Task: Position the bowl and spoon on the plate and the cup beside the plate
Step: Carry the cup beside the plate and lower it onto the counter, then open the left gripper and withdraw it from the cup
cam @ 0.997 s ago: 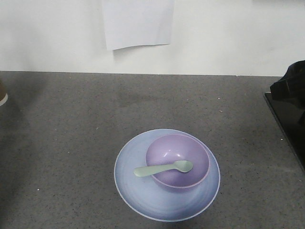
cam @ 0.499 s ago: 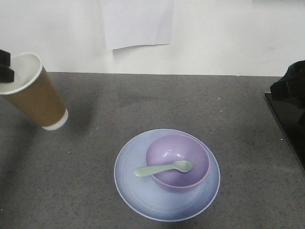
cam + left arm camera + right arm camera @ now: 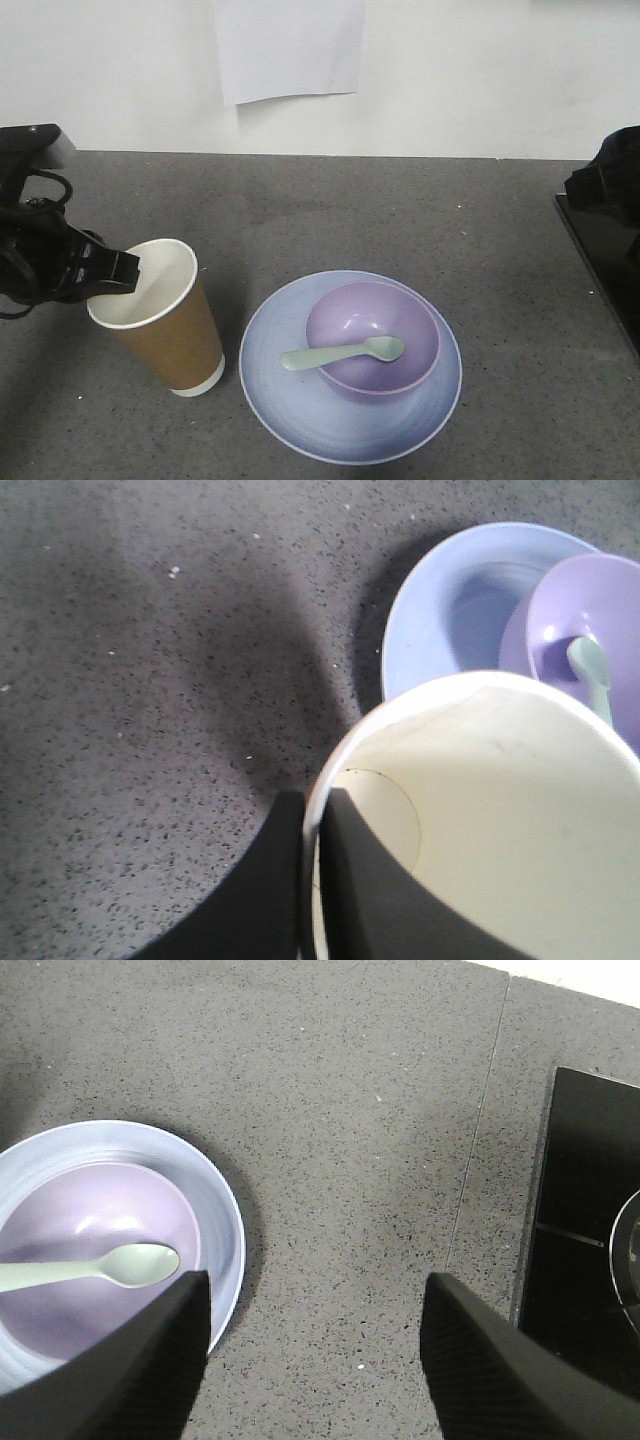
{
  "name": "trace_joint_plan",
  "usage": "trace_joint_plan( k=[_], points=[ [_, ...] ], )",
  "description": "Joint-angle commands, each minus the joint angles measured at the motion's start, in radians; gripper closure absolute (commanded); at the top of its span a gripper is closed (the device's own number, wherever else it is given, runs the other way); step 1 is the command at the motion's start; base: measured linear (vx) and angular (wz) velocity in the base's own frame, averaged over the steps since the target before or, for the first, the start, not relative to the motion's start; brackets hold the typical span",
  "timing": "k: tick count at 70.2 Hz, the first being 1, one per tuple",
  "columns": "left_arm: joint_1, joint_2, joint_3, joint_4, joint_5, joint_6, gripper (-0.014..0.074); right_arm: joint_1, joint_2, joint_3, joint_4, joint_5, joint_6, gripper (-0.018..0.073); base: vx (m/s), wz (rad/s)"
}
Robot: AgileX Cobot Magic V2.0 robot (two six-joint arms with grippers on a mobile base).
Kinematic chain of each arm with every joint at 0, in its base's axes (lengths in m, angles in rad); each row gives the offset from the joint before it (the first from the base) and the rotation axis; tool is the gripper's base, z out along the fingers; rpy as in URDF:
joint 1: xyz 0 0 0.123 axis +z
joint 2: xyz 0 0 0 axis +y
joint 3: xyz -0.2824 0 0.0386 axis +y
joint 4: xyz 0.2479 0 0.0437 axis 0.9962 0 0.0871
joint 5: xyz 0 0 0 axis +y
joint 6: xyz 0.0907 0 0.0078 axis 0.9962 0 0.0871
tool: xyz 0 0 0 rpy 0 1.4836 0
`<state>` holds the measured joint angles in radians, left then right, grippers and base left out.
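Note:
The brown paper cup (image 3: 165, 325) is held tilted just left of the pale blue plate (image 3: 300, 420). My left gripper (image 3: 120, 272) is shut on its rim, one finger inside and one outside. In the left wrist view the cup (image 3: 500, 780) fills the lower right, with the gripper (image 3: 312, 820) pinching its wall. The lavender bowl (image 3: 400, 310) sits on the plate, and the mint spoon (image 3: 340, 354) lies across it, head inside. My right gripper (image 3: 315, 1290) hangs open over bare counter right of the plate (image 3: 225, 1210), bowl (image 3: 90, 1220) and spoon (image 3: 110, 1268).
A black cooktop (image 3: 600, 250) lies along the counter's right edge, also in the right wrist view (image 3: 580, 1210). A white sheet of paper (image 3: 290, 45) hangs on the back wall. The counter is dark grey speckled stone.
The left gripper carried the cup from the far left edge, tilted in the air, down and rightward to beside the plate. Plate, bowl and spoon have not moved.

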<state>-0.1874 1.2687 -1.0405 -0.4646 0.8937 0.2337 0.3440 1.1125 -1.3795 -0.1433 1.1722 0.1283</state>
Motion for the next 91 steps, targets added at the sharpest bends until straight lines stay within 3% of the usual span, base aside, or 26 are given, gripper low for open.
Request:
trace_joint_plan(
  k=[1, 33, 45, 54, 77, 83, 91],
  points=[
    [-0.020, -0.022, -0.016, -0.032, -0.067, 0.002, 0.0604, -0.005, -0.015, -0.030, -0.007, -0.047, 0.002, 0.0108, 0.00, 0.00],
    [-0.030, 0.071, -0.016, -0.029, -0.091, 0.029, 0.0599, -0.005, -0.015, -0.030, -0.007, -0.020, 0.002, 0.0108, 0.00, 0.00],
    [-0.030, 0.071, -0.016, -0.029, -0.082, 0.030, 0.0559, -0.005, -0.015, -0.030, -0.007, -0.020, 0.002, 0.0108, 0.00, 0.00],
    [-0.030, 0.071, -0.016, -0.030, -0.082, 0.030, 0.0468, -0.005, -0.015, -0.030, -0.007, -0.022, 0.002, 0.0108, 0.00, 0.00],
    [-0.029, 0.064, -0.018, -0.030, -0.103, 0.026, 0.0055, -0.005, -0.015, -0.030, -0.007, -0.022, 0.002, 0.0108, 0.00, 0.00],
    [-0.025, 0.043, -0.018, -0.030, -0.125, 0.017, -0.0004, -0.005, -0.015, -0.030, -0.007, -0.023, 0.002, 0.0108, 0.00, 0.00],
    [-0.025, -0.001, -0.021, -0.029, -0.156, -0.004, -0.0017, -0.005, -0.015, -0.030, -0.011, -0.027, 0.004, 0.0108, 0.00, 0.00]
  ],
)
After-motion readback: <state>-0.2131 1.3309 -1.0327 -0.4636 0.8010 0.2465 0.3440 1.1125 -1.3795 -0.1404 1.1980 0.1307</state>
